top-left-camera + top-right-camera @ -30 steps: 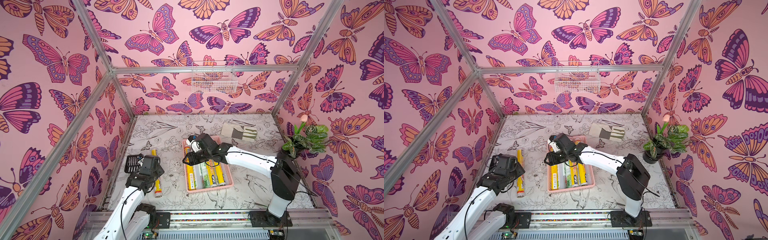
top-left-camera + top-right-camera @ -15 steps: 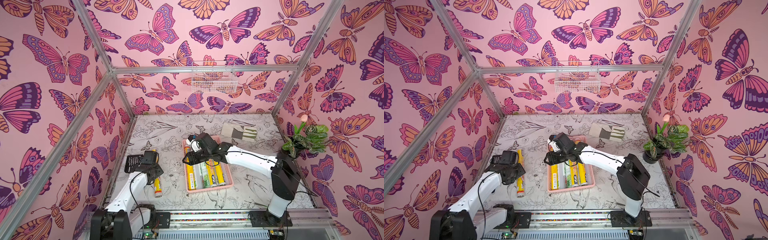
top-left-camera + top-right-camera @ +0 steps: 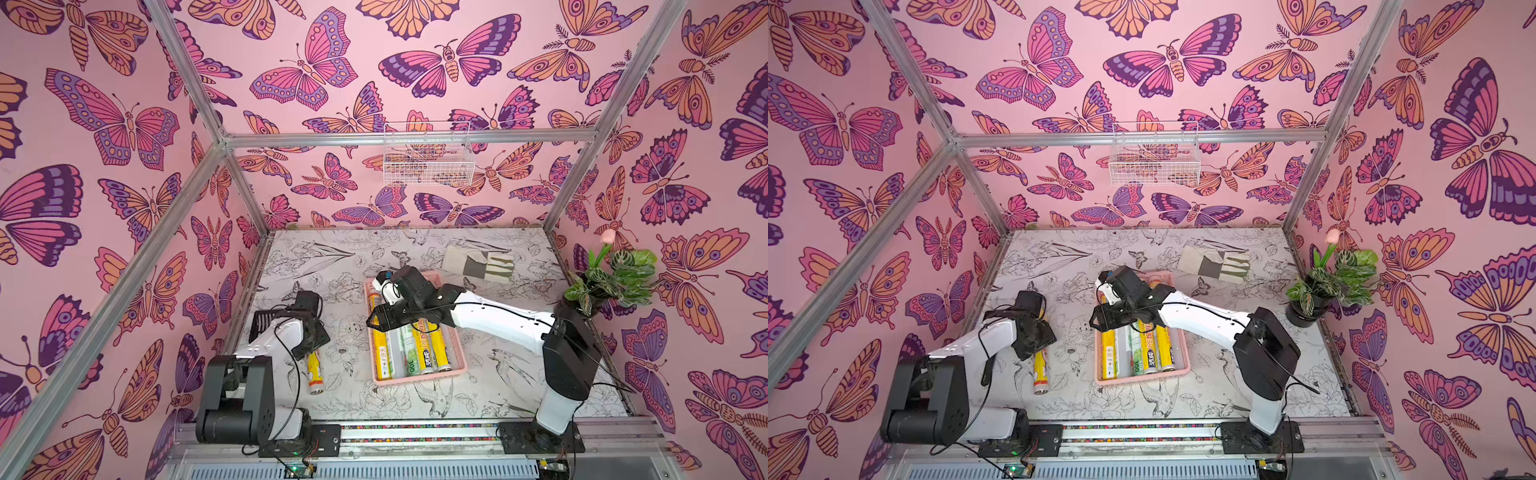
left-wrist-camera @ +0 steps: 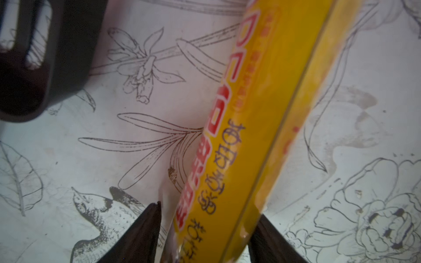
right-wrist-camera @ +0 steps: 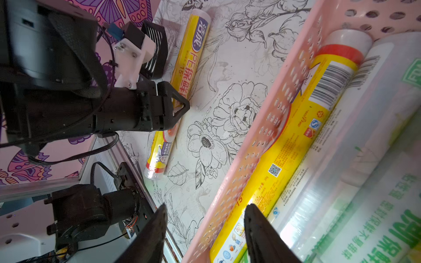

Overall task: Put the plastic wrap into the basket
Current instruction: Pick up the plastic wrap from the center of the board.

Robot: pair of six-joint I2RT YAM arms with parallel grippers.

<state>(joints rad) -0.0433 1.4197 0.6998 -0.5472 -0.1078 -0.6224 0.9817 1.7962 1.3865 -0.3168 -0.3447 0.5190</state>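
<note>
One yellow plastic wrap roll (image 3: 314, 372) (image 3: 1040, 372) lies on the table left of the pink basket (image 3: 419, 376) (image 3: 1142, 380). My left gripper (image 4: 208, 210) (image 3: 309, 334) is down over its middle, jaws straddling it. One finger touches the roll (image 4: 262, 113); the other stands a little off, with loose clear film between. Several rolls (image 3: 409, 345), yellow and clear with green print, lie side by side in the basket. My right gripper (image 5: 206, 206) (image 3: 380, 320) hangs open and empty over the basket's left wall (image 5: 273, 109).
A black slotted scoop (image 3: 261, 322) (image 4: 34, 57) lies just left of the left gripper by the wall. A grey-white glove (image 3: 478, 264) lies behind the basket. A potted plant (image 3: 611, 278) stands at the right edge. A white wire basket (image 3: 428, 160) hangs on the back wall.
My left arm has folded back and lowered its gripper onto the roll on the table, jaws narrowing slightly. The right arm has stayed over the basket.
</note>
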